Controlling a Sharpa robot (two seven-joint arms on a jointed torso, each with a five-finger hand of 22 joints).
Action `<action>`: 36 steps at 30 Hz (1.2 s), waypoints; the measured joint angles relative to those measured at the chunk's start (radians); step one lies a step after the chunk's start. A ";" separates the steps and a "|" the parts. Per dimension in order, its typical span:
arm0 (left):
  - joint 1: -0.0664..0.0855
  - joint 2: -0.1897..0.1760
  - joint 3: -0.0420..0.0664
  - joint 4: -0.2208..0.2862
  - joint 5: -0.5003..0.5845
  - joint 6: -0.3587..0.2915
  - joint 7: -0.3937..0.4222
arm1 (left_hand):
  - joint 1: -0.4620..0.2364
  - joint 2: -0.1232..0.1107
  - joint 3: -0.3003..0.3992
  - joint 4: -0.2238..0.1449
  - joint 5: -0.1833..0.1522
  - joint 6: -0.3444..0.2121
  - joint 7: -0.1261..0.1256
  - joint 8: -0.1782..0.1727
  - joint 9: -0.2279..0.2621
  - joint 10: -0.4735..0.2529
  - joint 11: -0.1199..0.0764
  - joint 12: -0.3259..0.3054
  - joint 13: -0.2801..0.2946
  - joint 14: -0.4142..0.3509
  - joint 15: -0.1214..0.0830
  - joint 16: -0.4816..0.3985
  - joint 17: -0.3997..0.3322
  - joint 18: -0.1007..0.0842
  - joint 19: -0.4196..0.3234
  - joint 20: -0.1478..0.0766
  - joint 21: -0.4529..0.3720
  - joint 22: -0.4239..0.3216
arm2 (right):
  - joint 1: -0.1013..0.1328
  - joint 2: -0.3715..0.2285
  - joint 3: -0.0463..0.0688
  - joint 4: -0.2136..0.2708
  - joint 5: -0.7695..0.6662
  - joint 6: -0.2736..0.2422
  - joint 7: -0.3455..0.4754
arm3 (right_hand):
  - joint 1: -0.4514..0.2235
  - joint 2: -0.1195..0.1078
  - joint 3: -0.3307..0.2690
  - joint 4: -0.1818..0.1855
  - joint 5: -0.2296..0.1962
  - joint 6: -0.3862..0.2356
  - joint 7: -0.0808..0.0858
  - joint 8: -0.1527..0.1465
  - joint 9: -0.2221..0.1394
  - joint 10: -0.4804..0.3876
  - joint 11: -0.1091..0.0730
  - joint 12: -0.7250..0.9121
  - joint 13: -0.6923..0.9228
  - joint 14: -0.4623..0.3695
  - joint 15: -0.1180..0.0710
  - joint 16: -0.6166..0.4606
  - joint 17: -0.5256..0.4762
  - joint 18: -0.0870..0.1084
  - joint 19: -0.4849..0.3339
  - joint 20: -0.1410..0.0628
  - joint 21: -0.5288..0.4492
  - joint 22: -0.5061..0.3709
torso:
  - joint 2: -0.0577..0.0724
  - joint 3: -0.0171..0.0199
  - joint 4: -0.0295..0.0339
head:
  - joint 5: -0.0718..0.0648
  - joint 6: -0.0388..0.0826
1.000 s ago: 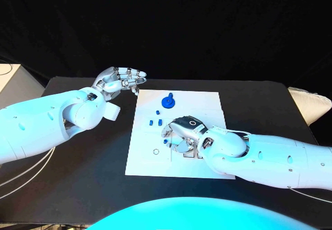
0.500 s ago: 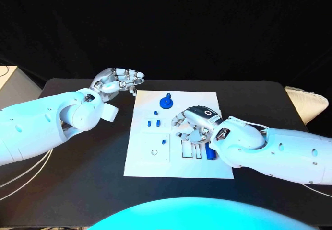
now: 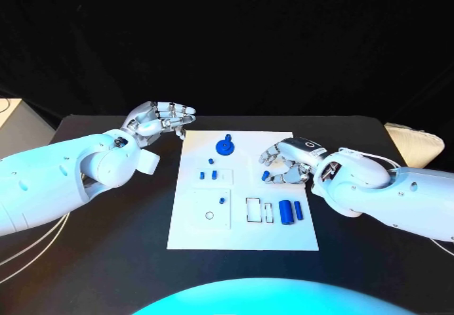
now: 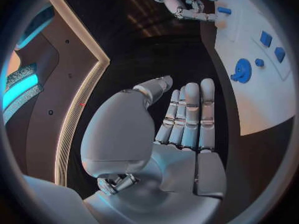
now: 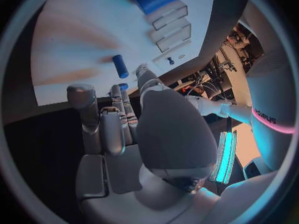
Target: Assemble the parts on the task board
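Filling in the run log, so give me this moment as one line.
left hand: off board, holding nothing | right hand: over white task board, small blue cylinder at fingertips, grip unclear | two blue cylinders beside empty outlines

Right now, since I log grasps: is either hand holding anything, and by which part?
The left hand holds nothing. A small blue part lies against the right hand; whether it is pinched cannot be told.

white task board (image 3: 199, 233) flat mid-table; small blue parts (image 3: 291, 210) scattered on it, round one (image 3: 226, 146) at far edge.
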 measured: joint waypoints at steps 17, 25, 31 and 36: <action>-0.002 -0.002 0.000 0.000 0.000 0.004 0.000 | 0.000 0.000 0.000 0.000 0.000 0.000 0.000 0.000 0.000 0.000 0.000 0.000 0.000 0.000 0.000 0.000 0.000 0.000 0.000 0.000 0.000 0.000 | -0.014 0.042 -0.001 -0.032 -0.048 0.055 -0.034 | 0.076 0.052 0.045 0.022 -0.031 0.063 -0.004 0.024 0.014 0.077 -0.013 0.060 0.003 0.004 -0.004 0.012 0.015 0.000 0.016 -0.006 0.028 0.037 | 0.002 -0.0024 0.0029 | 0.000 -0.004; -0.002 -0.003 0.000 0.000 0.000 0.004 -0.001 | 0.000 0.000 -0.003 0.003 0.000 -0.018 0.004 0.000 -0.002 -0.004 0.004 0.005 0.000 0.000 0.000 0.000 -0.001 0.000 0.003 -0.004 -0.004 -0.003 | -0.017 0.048 0.000 -0.038 -0.071 0.052 -0.054 | 0.095 0.066 0.164 0.022 -0.066 0.151 -0.022 0.050 0.019 0.185 -0.031 0.059 0.005 0.002 -0.024 0.019 0.026 0.000 0.032 -0.022 0.061 0.074 | 0.002 -0.0026 0.0029 | -0.001 -0.008; -0.002 -0.004 0.000 0.000 0.000 0.004 -0.002 | 0.000 0.000 -0.003 0.003 0.000 -0.018 0.004 0.000 -0.003 -0.011 0.004 0.005 0.000 0.000 0.000 0.000 -0.001 0.000 0.004 -0.004 -0.004 -0.003 | -0.019 0.050 0.000 -0.037 -0.090 0.049 -0.068 | 0.114 0.051 0.262 0.014 -0.079 0.184 -0.033 0.067 0.023 0.204 -0.022 0.050 0.013 0.005 -0.034 0.021 0.034 0.000 0.039 -0.029 0.076 0.096 | 0.001 -0.0025 0.0024 | -0.002 -0.010; -0.002 -0.004 0.000 0.000 0.000 0.004 -0.004 | 0.000 0.000 -0.003 0.003 0.000 -0.022 0.007 0.000 -0.003 -0.011 0.004 0.006 0.000 -0.001 0.001 0.000 -0.001 0.000 0.004 -0.003 -0.004 -0.004 | -0.020 0.052 -0.001 -0.033 -0.105 0.045 -0.076 | 0.133 0.033 0.305 0.029 -0.082 0.190 -0.032 0.070 0.031 0.213 -0.014 0.030 0.022 0.005 -0.034 0.021 0.034 0.000 0.035 -0.033 0.080 0.107 | 0.001 -0.0018 0.0021 | -0.003 -0.011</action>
